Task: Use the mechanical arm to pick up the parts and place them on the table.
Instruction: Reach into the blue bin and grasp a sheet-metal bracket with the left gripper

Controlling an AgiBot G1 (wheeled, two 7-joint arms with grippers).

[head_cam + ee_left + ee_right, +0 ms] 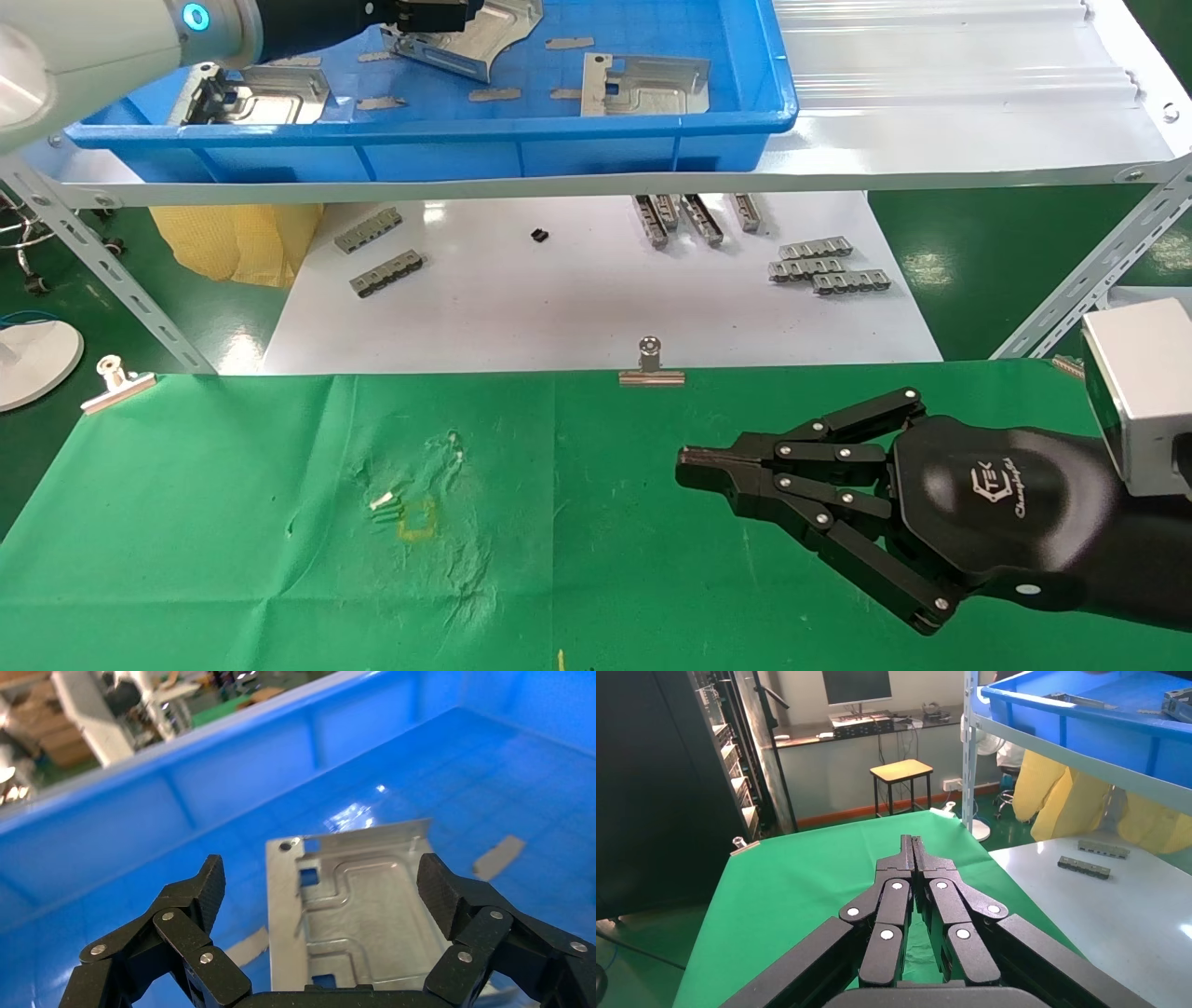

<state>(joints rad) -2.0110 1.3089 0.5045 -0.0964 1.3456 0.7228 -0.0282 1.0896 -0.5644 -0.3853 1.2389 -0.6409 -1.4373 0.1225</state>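
Three metal plates lie in the blue tray; the left gripper gapes wide and empty over one, and the right gripper rests pinched closed above the green table.

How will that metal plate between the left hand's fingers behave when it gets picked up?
The stamped plate is probably stiff, given its embossed grooves and bent-up edge. Its shiny surface may slip between the open left hand fingers. Lying flat on the blue tray, it likely won't roll.

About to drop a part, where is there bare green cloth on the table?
Bare cloth lies left of the right gripper, from the middle binder clip across to the left binder clip. The right gripper crowds the right side. The left gripper is in the blue tray.
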